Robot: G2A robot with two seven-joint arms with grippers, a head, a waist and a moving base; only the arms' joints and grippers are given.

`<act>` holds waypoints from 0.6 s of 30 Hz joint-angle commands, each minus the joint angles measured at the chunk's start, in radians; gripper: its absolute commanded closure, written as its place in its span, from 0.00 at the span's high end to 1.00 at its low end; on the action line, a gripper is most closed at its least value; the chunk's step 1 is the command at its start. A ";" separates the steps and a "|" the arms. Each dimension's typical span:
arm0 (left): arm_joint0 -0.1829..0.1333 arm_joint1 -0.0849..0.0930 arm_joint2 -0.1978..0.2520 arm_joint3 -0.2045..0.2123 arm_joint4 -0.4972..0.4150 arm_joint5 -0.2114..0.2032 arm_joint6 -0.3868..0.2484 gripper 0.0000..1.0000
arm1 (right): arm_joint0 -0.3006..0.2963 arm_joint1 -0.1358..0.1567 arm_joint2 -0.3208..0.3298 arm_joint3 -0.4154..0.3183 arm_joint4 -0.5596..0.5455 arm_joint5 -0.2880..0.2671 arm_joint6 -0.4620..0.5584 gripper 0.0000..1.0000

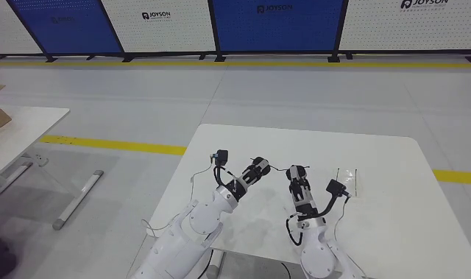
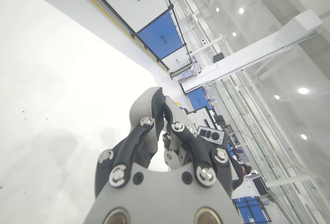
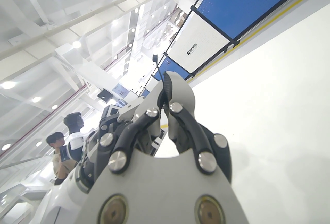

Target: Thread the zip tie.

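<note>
A thin black zip tie sticks out past the tips of my right gripper, which is shut on its strap, with the square head at the free end. Over the white table, the right gripper and the left gripper hang close together near the middle. A fine dark strand of the zip tie runs between their tips. My left gripper has its fingers pressed shut; the strand itself is hidden between the pads in the left wrist view.
A small clear bag with thin dark ties lies on the table to the right of the right arm. A second white table stands off to the left across the floor.
</note>
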State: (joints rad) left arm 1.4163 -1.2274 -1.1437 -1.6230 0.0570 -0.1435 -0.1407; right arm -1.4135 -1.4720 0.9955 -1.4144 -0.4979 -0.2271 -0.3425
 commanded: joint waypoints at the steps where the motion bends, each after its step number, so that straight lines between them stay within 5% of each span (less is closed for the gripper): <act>1: 0.000 0.000 0.000 0.000 0.000 0.000 0.000 0.00 | 0.002 -0.001 0.000 0.002 0.000 0.000 0.000 0.00; 18: 0.000 0.000 0.000 0.000 0.000 0.000 0.000 0.00 | 0.011 -0.013 0.000 0.013 -0.004 -0.005 0.000 0.00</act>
State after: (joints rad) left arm 1.4163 -1.2274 -1.1437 -1.6230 0.0570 -0.1435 -0.1407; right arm -1.4016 -1.4850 0.9942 -1.4013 -0.5020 -0.2303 -0.3391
